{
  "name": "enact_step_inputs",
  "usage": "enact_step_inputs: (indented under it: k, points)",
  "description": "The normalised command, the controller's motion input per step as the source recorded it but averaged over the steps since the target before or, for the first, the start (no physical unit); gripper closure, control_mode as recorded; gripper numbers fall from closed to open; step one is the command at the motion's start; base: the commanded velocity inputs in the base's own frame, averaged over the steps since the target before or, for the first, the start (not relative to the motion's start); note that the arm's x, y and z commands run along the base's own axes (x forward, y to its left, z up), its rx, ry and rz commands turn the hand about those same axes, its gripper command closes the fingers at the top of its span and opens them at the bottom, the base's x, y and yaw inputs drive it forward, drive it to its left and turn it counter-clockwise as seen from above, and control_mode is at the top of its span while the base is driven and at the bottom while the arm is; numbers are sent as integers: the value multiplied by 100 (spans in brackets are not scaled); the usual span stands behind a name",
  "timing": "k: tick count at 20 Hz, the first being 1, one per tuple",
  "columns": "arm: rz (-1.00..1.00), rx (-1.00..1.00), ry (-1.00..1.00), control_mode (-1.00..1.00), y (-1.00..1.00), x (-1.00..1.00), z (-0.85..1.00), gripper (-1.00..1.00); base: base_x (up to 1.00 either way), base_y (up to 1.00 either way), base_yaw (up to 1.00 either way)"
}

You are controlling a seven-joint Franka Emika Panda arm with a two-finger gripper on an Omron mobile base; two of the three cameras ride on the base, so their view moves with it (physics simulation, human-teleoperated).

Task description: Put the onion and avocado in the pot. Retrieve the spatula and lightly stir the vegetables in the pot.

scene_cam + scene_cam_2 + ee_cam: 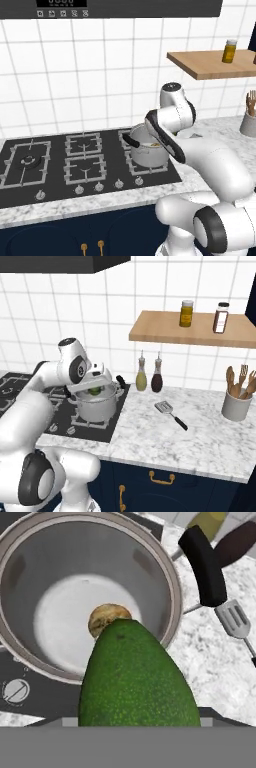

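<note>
In my hand view the avocado (137, 677) takes up the lower centre of the frame, its narrow end pointing toward the top of the picture and its broad end running off at the bottom, so its long axis lies along my line of sight down the hand. I have it clasped between my fingers; the fruit hides the tips, but my grip is spread wide around its body. In the right base view a sliver of that green (94, 390) shows under my gripper (96, 387), left of centre, just above the pot's rim.

The pot (167, 587) lies open below me in the upper left of the hand view, mouth facing the camera. The onion (106, 618) rests on its bare steel floor, near the centre, partly covered by the avocado's tip. One black handle (204, 566) juts toward the upper right. In the left base view the pot (148, 152) stands on the right-hand burner of the cooktop (55, 167), right of centre.

The spatula (170, 414) lies flat on the marble counter (200, 441), centre-right in the right base view, blade toward the wall, dark handle toward the lower right.

Two bottles (149, 375) stand by the wall and two jars (187, 313) on the wooden shelf (165, 331); I cannot read any label on them.
</note>
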Motion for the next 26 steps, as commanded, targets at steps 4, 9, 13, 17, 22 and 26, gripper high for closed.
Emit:
enact_step_inputs:
  k: [4,9,13,17,22,26]
  points:
    - [7,0,0,-100,22,100,-58,100,0,0,0]
    - [3,1,0,-100,17,75,-88,-100,0,0,0]
    - [0,6,0,-100,-3,7,-28,-100,0,0,0]
    - [0,3,-3,-100,-9,-15,43,-100,0,0,0]
    - [0,0,-13,-100,-17,-50,70,-100,0,0,0]
    - [0,0,-19,-100,-52,-87,48,-100,0,0,0]
